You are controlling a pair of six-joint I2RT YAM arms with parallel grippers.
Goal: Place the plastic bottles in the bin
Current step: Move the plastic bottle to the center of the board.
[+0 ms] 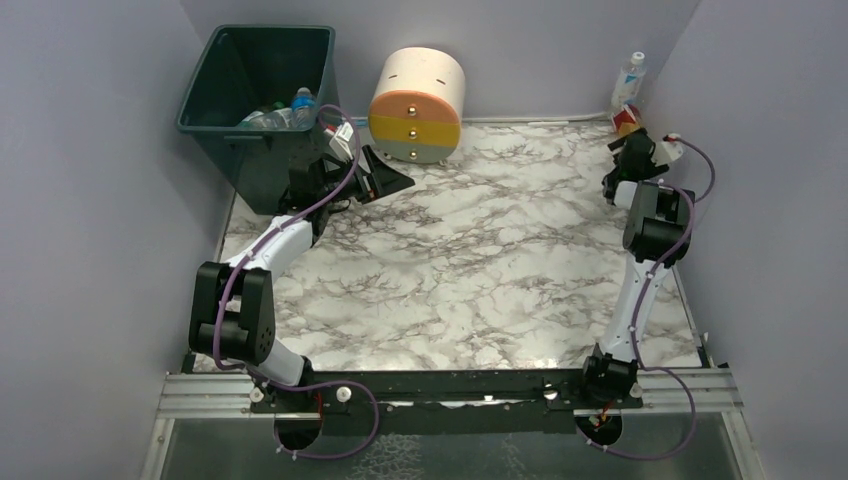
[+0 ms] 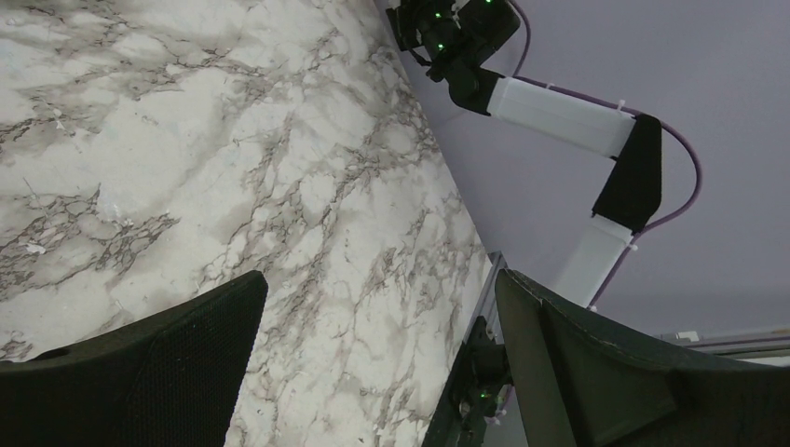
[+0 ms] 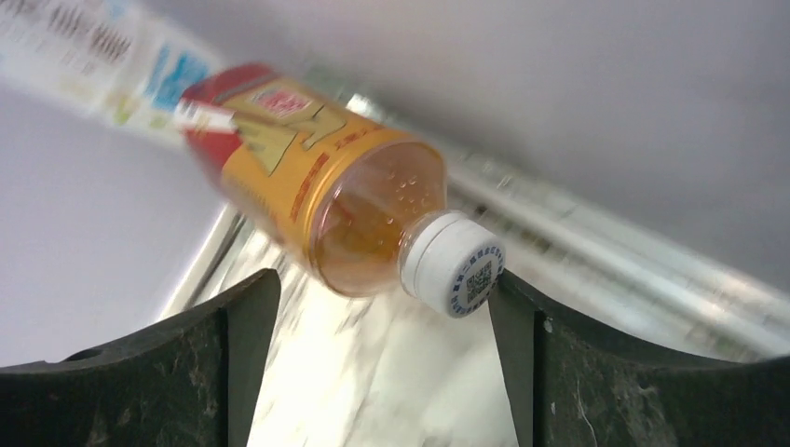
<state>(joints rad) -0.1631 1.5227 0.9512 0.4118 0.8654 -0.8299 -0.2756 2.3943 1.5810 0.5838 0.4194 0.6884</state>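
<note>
- Nearest in, the left jaws hang over the marble bench, spread wide with nothing between them, just beside the bin's near corner.
- At the far right corner, the right jaws are wide too, straddling an amber tea bottle lying on its side. Not pinched, as far as I can see.
- Its long axis runs slantwise: base away toward the wall, white cap pointing back at the wrist, just beside the right-hand finger. My read is that a squeeze here lands on the neck and shoulder.
- The right arm is by far the nearer; the left is well apart.
- Behind it, a clear blue-labelled bottle stands upright at the wall.
- Far left is the dark green bin, with several bottles inside. It's a full crossing of the bench.
</note>
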